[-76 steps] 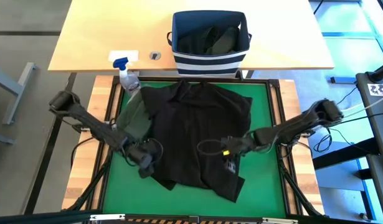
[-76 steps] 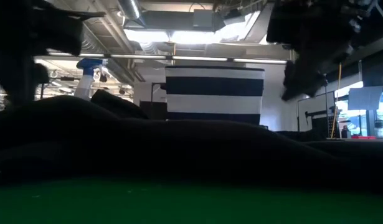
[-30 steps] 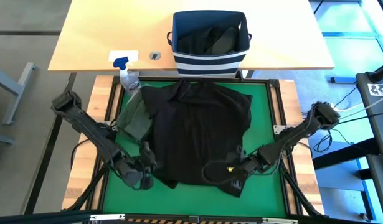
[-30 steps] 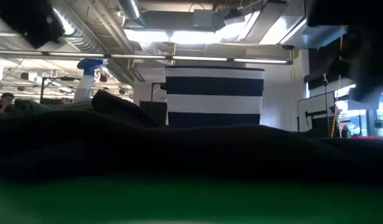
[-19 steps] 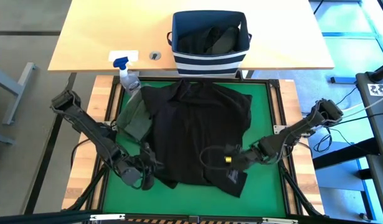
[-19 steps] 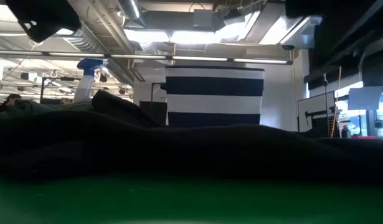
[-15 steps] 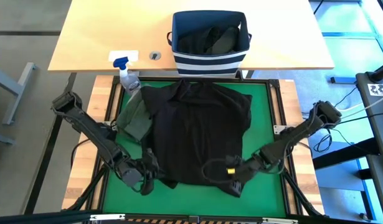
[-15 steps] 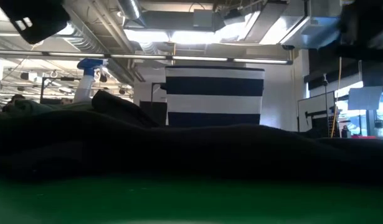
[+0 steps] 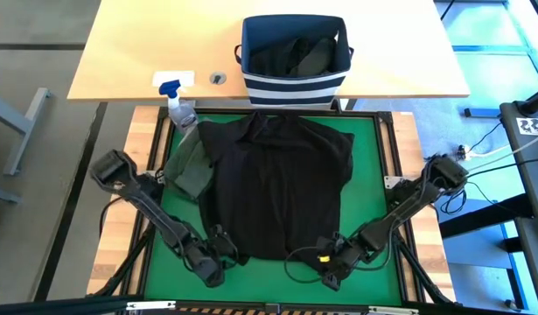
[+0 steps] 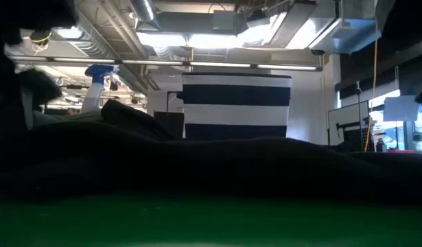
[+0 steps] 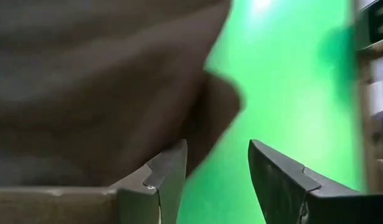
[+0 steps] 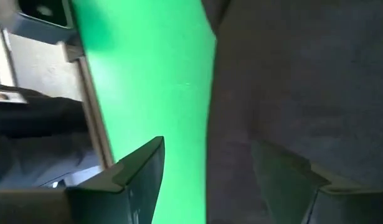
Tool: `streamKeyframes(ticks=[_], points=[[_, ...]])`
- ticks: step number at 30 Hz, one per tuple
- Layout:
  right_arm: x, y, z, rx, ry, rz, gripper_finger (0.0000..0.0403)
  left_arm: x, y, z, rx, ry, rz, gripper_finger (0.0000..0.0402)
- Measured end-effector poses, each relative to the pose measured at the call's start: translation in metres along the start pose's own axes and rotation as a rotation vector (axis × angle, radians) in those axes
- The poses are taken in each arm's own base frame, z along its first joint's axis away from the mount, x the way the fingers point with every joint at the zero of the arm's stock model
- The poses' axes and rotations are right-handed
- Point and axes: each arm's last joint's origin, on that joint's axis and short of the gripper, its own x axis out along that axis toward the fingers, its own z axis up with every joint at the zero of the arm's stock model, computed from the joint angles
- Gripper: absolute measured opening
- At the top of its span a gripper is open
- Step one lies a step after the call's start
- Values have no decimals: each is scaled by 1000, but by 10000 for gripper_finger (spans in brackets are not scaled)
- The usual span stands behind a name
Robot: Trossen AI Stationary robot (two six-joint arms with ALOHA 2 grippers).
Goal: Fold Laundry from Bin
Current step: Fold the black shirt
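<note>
Spread flat on green desk mat (image 9: 369, 149): black cloth garment (image 9: 277, 188). Left hand (image 9: 218, 255) and right hand (image 9: 331, 262) spread at near hem corners, likely for folding.

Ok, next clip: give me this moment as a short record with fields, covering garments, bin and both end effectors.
black garment: spread flat on the green mat
olive garment: bunched beside the black one, partly under its edge
bin: on the wooden table beyond the mat, dark clothes inside
spray bottle: at the mat's far corner on the left arm's side
left end effector: open, at the black garment's near hem
right end effector: open, at the near hem's other corner
fold: not yet started
</note>
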Motion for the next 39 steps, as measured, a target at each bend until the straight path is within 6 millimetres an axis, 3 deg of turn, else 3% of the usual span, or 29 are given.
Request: streamKeyframes(ticks=[7,11,15,18,26,29,33,39], points=[[13,-5,-1,-8,-33,-69,239,27,9,-10,20,-38,133,155],[15,-6,-1,-17,-60,-92,231,30,13,-8,22,-64,178,97],[15,-7,0,-38,-107,-117,196,29,16,-7,20,-59,187,16],[15,-9,0,-45,-122,-151,152,23,13,-3,22,-46,162,11],[13,-20,-4,-65,-87,-272,10,-26,0,28,80,-127,26,4],[9,-17,-3,-65,-79,-256,14,-48,0,38,76,-177,-12,2],[-13,-4,10,-60,-102,-204,4,-76,4,49,45,-248,-38,3],[-49,-12,31,-60,-191,-427,11,-106,17,60,4,-417,92,4]])
